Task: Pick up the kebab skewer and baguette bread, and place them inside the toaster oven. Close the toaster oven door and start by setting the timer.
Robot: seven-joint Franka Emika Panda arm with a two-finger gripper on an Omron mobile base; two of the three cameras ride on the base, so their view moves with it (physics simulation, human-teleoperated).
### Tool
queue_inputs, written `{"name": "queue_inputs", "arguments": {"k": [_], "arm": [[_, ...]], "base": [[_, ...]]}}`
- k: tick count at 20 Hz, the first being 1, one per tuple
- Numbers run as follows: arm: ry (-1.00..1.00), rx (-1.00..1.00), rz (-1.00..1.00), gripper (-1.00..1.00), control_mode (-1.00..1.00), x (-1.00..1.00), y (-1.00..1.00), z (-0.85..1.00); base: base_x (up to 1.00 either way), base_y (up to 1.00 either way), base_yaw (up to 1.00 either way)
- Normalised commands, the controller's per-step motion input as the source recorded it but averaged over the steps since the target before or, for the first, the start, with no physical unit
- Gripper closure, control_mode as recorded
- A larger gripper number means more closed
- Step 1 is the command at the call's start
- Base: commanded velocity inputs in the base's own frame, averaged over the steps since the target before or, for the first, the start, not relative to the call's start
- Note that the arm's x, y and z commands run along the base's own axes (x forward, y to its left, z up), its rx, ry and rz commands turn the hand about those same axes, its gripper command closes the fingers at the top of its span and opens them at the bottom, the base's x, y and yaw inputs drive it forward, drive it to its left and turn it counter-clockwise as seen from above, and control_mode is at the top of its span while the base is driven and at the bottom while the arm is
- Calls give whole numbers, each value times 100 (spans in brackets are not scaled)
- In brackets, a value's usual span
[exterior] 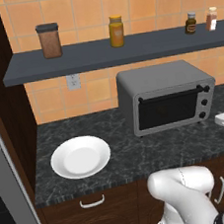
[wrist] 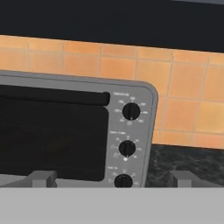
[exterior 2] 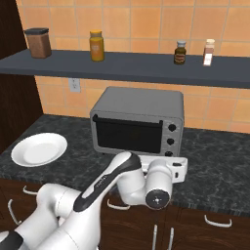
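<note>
A bare white plate [exterior: 80, 156] sits left on the dark counter [exterior: 139, 153]; jars [exterior: 116, 31] line the shelf. The white arm reaches forward, its gripper [wrist: 111, 180] spread wide and grasping nothing, just before the toaster oven [exterior: 165, 96], whose dark glass toaster oven door [exterior: 170, 108] stands closed, three knobs [wrist: 131, 111] at right.

Grey toaster oven [exterior: 165, 95], white plate [exterior: 80, 157], black-marbled counter [exterior: 139, 153].
</note>
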Motion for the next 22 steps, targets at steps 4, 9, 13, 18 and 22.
{"name": "queue_inputs", "arguments": {"k": [4, 9, 13, 18, 22], "arm": [[0, 0, 0, -100, -100, 6, -4, -15], [0, 0, 0, -100, -100, 7, -15, -12], [0, -1, 0, -100, -100, 15, -23, -2], [0, 0, 0, -100, -100, 15, -17, -1], [0, 0, 0, -100, -100, 11, -6, -2]], "base": [[0, 0, 0], [0, 0, 0], [0, 0, 0], [0, 0, 0], [0, 0, 0]]}}
